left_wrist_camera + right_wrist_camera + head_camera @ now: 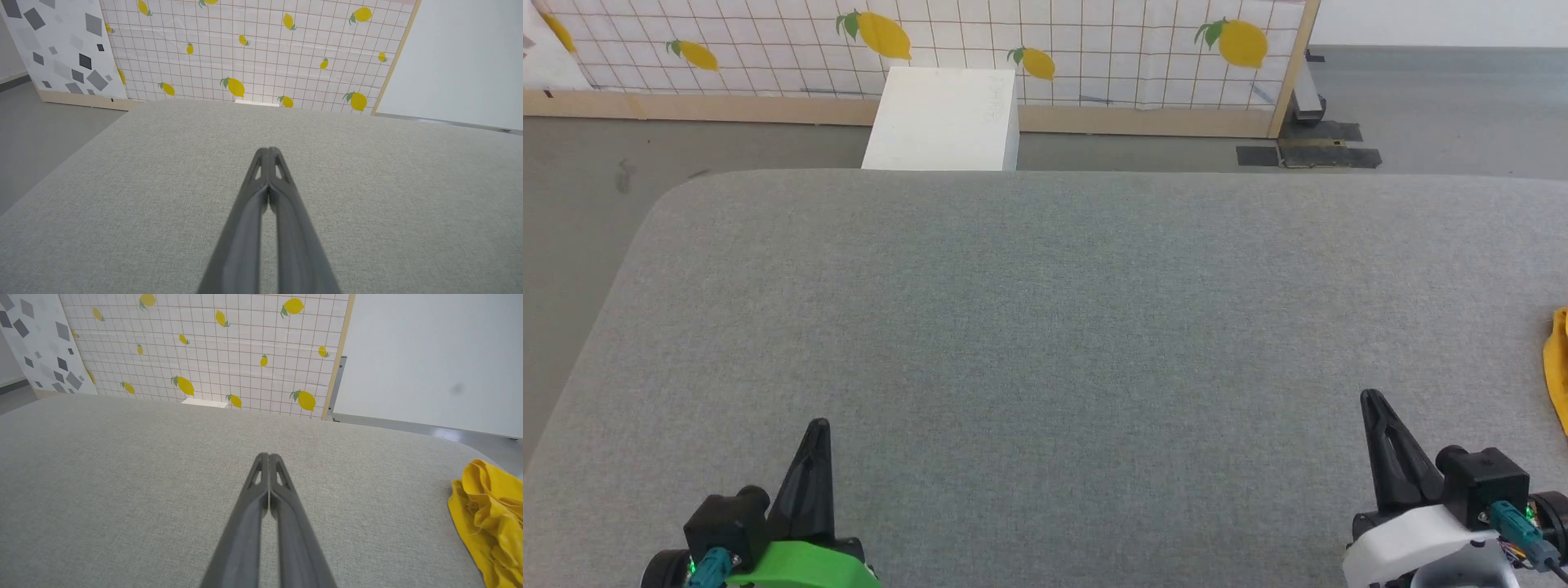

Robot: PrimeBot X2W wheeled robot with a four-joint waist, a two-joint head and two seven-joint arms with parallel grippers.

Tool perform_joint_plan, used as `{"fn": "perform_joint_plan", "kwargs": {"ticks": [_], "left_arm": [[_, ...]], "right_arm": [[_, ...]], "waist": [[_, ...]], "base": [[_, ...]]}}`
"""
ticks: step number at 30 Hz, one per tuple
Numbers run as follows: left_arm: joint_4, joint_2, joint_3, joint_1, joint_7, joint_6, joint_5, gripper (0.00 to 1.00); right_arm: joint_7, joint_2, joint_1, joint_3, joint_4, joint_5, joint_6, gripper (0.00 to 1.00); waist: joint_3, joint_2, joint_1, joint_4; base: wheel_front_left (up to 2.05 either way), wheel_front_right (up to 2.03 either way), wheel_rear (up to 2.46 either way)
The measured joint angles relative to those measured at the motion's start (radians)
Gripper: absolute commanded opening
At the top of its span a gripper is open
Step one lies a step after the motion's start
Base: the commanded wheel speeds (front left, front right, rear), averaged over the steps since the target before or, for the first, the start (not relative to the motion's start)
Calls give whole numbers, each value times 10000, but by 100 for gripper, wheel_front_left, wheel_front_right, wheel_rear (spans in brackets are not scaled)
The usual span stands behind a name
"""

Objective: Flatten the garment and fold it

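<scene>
Grey fabric-covered table (1045, 327) under and ahead of both jaws. Beyond its far edge: white box (943, 118), lemon-print grid panel (1094, 49), grey floor (1437, 98).

Left gripper (818, 426): jaws pressed together, nothing held.

Right gripper (1372, 397): jaws pressed together, nothing held.

Yellow garment (490, 514): crumpled, lying right of the right gripper's tips, apart from them.

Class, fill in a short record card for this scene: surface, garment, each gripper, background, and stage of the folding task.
Surface: grey fabric-covered table
Garment: yellow, crumpled heap near the table's right edge, not flattened
Left gripper: shut, empty, above the table
Right gripper: shut, empty, apart from the garment
Background: lemon-print panel, white box
Stage: folding not yet begun
</scene>
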Motion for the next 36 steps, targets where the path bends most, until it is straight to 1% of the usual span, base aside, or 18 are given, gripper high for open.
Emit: {"fn": "perform_joint_plan", "kwargs": {"ticks": [32,36], "left_arm": [[173,-167,153,-557,709,163,788,0],[215,-222,163,-589,811,174,1028,0]], "right_arm": [[481,0,-278,293,-86,2,0,0],[566,0,-312,328,-102,2,0,0]], "waist": [[-173,0,0,-97],[-198,0,0,-111]], "base": [[0,0,0],[0,0,0]]}}
